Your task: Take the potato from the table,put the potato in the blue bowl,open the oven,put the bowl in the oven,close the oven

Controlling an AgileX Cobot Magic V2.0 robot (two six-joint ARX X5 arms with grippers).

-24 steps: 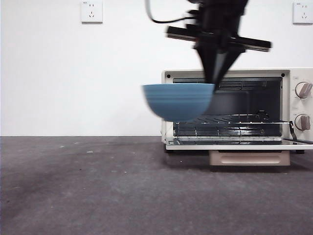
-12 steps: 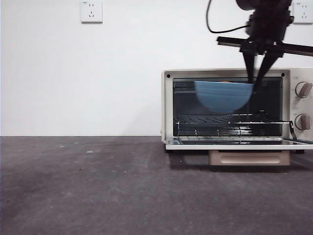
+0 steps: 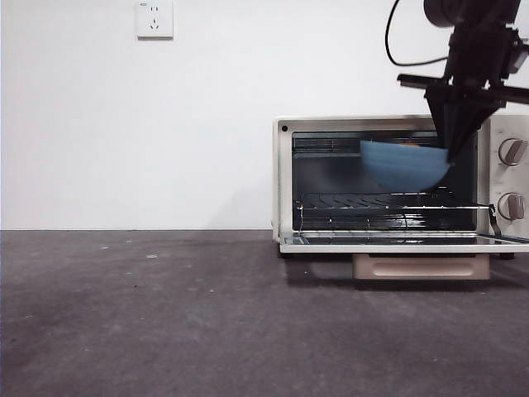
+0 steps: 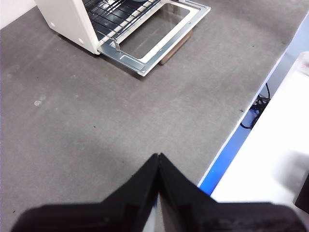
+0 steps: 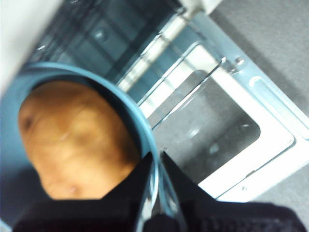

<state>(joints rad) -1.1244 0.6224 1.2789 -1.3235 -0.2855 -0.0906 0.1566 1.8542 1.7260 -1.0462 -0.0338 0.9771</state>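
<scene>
**Front view: bowl now inside the oven mouth, not yet on the rack**

Front view, compared with a second ago: the blue bowl (image 3: 405, 165) has travelled from outside the oven's (image 3: 285, 178) left edge to well inside the cavity. Half a second ago it hung level at mid-opening; now it sits toward the 3 o'clock side of the opening, tilted, its right rim dipping lower. It hangs clear above the wire rack (image 3: 364, 203), not touching.

Right gripper (image 3: 450, 141) comes down from 12 o'clock at the picture's upper right. Jaws pinched tight on the bowl's rim at its 3 o'clock edge. Right wrist view confirms: rim clamped between the two black jaws (image 5: 155, 166), one inside, one outside.

Potato (image 5: 77, 140) rides inside the bowl, filling most of it, orange-brown. Hidden by the bowl wall in the front view.

Oven door (image 3: 397, 244) lies flat open, glass facing up, tan handle (image 3: 421, 266) below its front edge.

Left gripper (image 4: 158, 166) waits above the bare table (image 4: 96, 125), jaws pressed together, empty; oven at roughly 11 o'clock from it.

Judgement: potato and door steps done. Insertion is under way. What's left is lowering the bowl onto the rack, releasing, backing out, closing the door. Tilt is the risk: the potato could roll toward the low rim.
</scene>
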